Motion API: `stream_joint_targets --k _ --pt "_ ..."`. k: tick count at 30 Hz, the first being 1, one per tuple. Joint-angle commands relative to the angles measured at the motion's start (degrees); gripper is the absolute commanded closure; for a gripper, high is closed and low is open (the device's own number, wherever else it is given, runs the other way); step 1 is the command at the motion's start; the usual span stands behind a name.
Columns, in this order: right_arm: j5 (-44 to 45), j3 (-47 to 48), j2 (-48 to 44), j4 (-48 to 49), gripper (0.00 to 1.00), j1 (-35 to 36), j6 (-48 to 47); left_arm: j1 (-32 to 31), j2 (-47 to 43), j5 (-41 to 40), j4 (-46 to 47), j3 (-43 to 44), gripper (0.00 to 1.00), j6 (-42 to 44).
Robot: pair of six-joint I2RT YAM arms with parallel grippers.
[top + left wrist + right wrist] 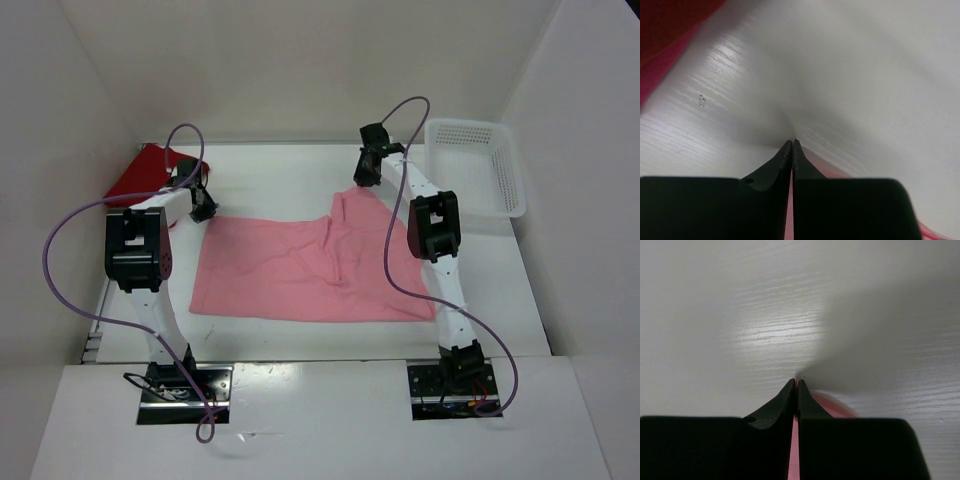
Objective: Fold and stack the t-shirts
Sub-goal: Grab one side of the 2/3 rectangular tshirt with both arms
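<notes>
Left gripper [203,208], centre left in the top view: fingers pressed together on the upper-left corner of the pink shirt [300,270], a thin pink sliver between them in the wrist view. Right gripper [366,172], upper centre: likewise closed on the shirt's upper-right edge. Soft cloth spread nearly flat mid-frame, creased right of centre, on a white, faintly grained table [280,165]. Crumpled red shirt [140,175] at upper left; white perforated basket [470,128] at upper right.
</notes>
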Motion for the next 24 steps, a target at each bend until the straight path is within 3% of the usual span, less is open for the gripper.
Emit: stream_joint_targets --k 1,7,14,24 --pt "2.36 -0.81 -3.62 -1.16 0.94 0.53 -0.02 0.23 -2.21 1.11 0.91 -1.42 0.95 -0.73" --pt "2.72 -11.87 -13.10 3.66 1.00 0.53 1.13 0.23 -4.93 0.58 1.96 -2.83 1.00 -0.73" --pt "2.19 -29.43 -25.76 7.28 1.00 0.53 2.80 0.23 -9.76 0.58 3.19 -6.95 1.00 -1.87" --pt "2.19 -45.62 -42.64 8.42 1.00 -0.52 5.52 0.23 -17.85 0.58 3.72 -10.65 1.00 -2.40"
